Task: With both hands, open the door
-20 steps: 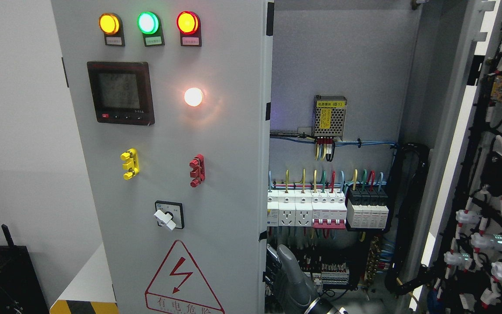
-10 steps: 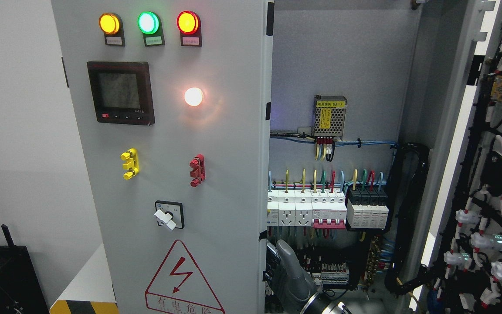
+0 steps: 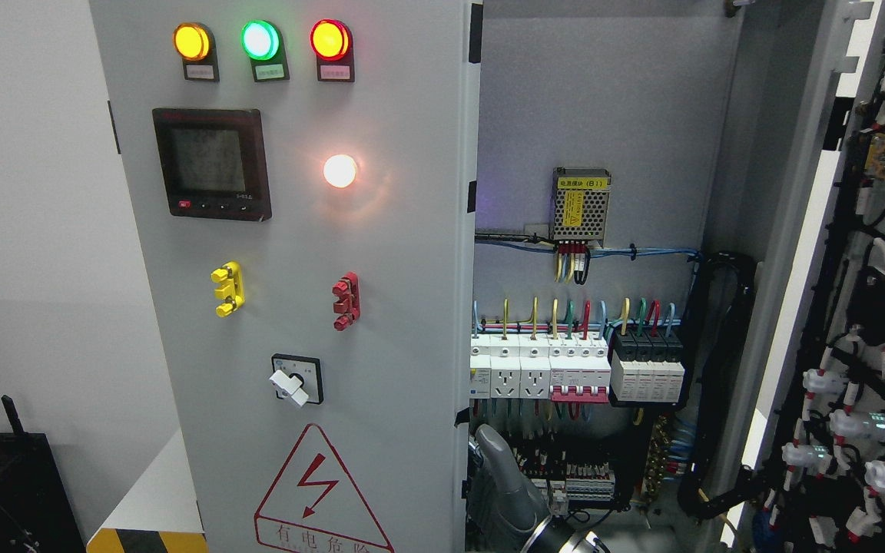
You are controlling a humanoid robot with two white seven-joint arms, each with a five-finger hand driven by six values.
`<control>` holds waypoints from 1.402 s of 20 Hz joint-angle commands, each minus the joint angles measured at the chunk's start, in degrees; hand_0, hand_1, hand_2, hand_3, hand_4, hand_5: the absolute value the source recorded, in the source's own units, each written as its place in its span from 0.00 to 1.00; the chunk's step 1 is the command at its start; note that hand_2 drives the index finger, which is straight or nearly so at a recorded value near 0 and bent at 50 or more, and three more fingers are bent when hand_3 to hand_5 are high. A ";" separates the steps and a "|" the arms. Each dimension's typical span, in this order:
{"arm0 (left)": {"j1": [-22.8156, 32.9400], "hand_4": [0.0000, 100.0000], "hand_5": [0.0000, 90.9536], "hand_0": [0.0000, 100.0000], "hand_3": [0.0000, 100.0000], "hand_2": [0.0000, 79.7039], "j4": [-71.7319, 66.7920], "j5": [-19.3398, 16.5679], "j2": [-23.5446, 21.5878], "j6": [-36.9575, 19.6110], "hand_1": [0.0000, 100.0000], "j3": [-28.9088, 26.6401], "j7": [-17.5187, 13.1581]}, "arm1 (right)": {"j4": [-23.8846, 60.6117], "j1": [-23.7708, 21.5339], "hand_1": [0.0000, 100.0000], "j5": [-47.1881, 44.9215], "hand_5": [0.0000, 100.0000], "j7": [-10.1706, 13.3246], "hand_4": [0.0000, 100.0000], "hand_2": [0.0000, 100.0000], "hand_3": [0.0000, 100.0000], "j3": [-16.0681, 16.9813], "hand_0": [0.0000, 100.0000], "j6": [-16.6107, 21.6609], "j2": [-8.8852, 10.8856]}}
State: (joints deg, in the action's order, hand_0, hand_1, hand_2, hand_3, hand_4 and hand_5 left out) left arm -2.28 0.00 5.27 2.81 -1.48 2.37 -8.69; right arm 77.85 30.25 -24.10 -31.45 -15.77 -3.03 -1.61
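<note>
The cabinet has two doors. The right door (image 3: 865,307) is swung wide open, its wired inner face showing at the picture's right. The left door (image 3: 296,269), a grey steel panel with lamps, a meter and a rotary switch, stands nearly shut in the centre-left. One robot hand (image 3: 500,491) shows at the bottom, just beside that door's free edge and below the breakers (image 3: 577,372); its arm enters near bottom centre, so I cannot say which side it belongs to, nor whether its fingers are apart or curled on the edge. Judgement: the door is stiff, fairly heavy and smooth-painted, best taken by its folded free edge, clear of switches and wiring.
</note>
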 commanded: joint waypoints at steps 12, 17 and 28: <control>0.00 0.00 0.00 0.12 0.00 0.00 -1.32 0.00 0.00 -0.02 0.39 0.00 -0.01 | 0.02 -0.54 0.00 -0.07 0.00 -3.35 0.00 0.00 0.00 0.30 0.05 0.13 -0.42; 0.00 0.00 0.00 0.12 0.00 0.00 -1.32 0.00 0.00 -0.02 0.39 0.00 -0.01 | -0.15 -0.54 0.00 -0.07 0.00 -3.88 0.00 0.00 0.00 0.39 0.05 0.04 -0.33; 0.00 0.00 0.00 0.12 0.00 0.00 -1.32 0.00 0.00 -0.02 0.39 0.00 -0.01 | -0.51 -0.37 0.00 -0.16 0.00 -5.99 0.00 0.00 0.00 0.22 0.05 -0.22 0.20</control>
State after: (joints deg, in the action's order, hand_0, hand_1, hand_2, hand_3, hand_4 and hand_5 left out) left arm -2.29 0.00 5.27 2.81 -1.33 2.37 -8.69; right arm 77.64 29.79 -24.23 -36.85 -15.46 -3.03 -0.52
